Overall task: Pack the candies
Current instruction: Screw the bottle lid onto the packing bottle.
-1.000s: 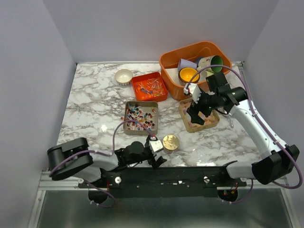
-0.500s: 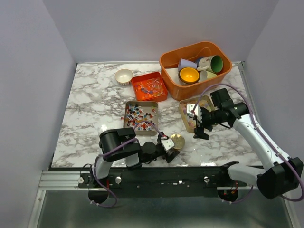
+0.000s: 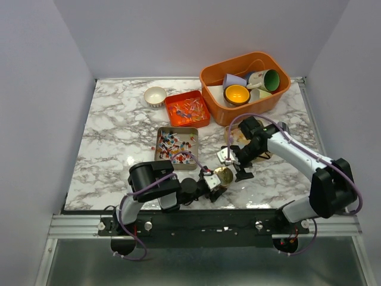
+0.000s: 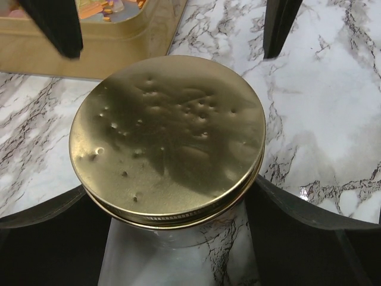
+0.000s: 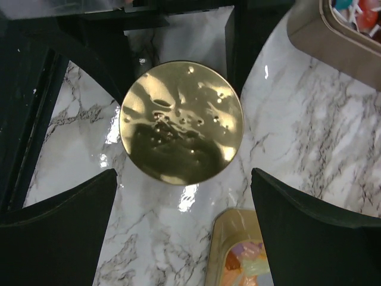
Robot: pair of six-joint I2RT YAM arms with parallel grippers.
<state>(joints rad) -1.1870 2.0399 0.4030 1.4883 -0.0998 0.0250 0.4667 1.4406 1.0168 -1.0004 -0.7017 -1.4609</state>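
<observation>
From above, my left gripper (image 3: 215, 186) lies low on the marble table (image 3: 119, 137) near the bottom centre, its fingers spread on either side of the gold disc (image 3: 224, 175). My right gripper (image 3: 235, 167) hangs just above and to the right of that disc, jaws parted. The lollipops sit in a square tin (image 3: 159, 138) at mid-frame. More small pieces lie in the red tray (image 3: 205, 113) above it, beside a white bowl (image 3: 156, 95). The pastel gummies (image 3: 237, 156) fill a second tin (image 3: 229, 132), half hidden under my right arm. An orange bin (image 3: 208, 77) of cups stands at the upper right. Any print on the candies is too small to read. In the left wrist view, the dented gold disc (image 4: 166, 137) fills the centre. My left gripper (image 4: 178, 208) stands wide, one finger at each lower corner close to the rim; I cannot tell whether they touch it. Pastel gummies (image 4: 104, 7) show in their tin (image 4: 119, 42) at the upper left. In the right wrist view, my right gripper (image 5: 184, 229) is wide apart and holds nothing. The gold disc (image 5: 181, 122) lies above it at centre, the lollipops at the upper right, and the pastel gummies (image 5: 247, 259) at the bottom edge.
</observation>
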